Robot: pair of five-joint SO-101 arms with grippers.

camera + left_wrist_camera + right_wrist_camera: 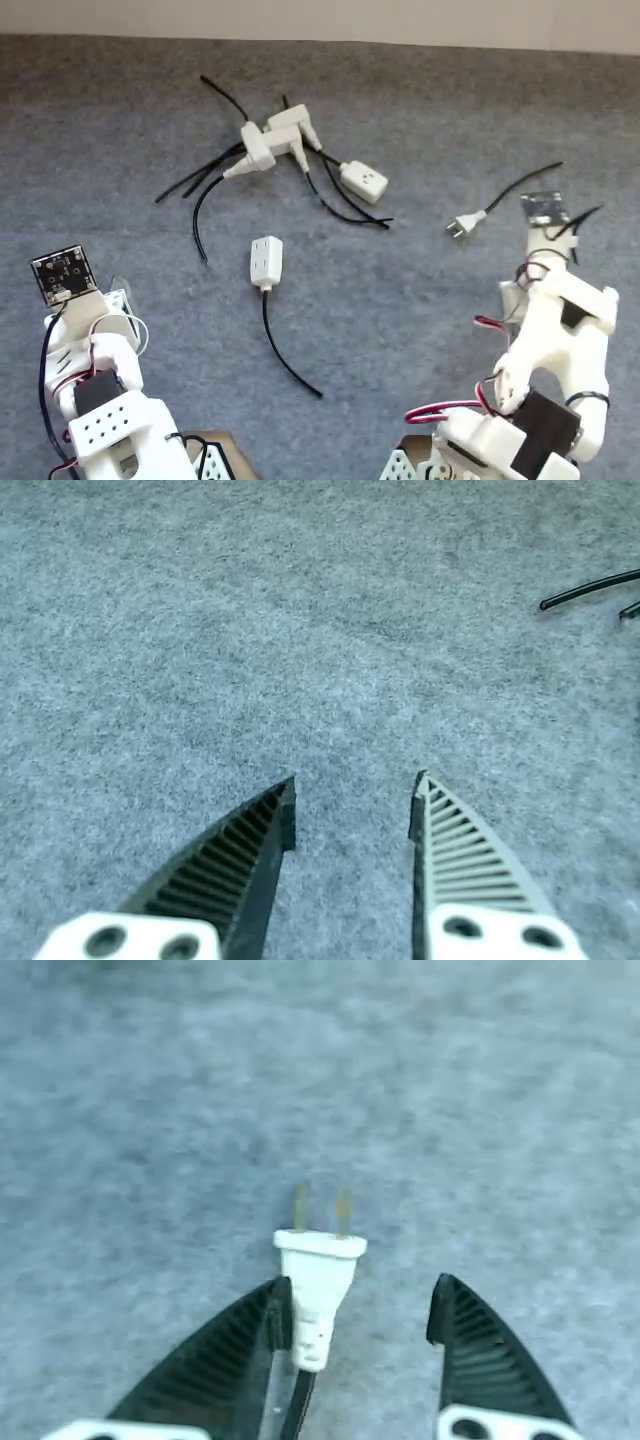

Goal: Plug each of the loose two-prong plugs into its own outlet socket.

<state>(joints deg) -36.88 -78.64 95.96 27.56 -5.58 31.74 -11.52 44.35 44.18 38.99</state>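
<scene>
left end effector (355, 780): jaws apart over grey felt table (300, 630) | right end effector (362, 1295): jaws apart, white two-prong plug (318, 1275) between, touching one finger

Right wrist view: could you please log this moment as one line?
right end effector open | plug between its jaws, ungripped | left end effector open, empty

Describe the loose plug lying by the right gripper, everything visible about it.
The plug has a small white, plastic-looking body with a wider flange at the front and two brassy metal prongs, plugged into nothing. A thin black cord leaves its rear. It lies flat on the grey carpet-like table cover, between the open fingers of the right gripper, close beside one finger, with its prongs pointing away from the gripper. Whether plug and finger touch cannot be told.
</scene>
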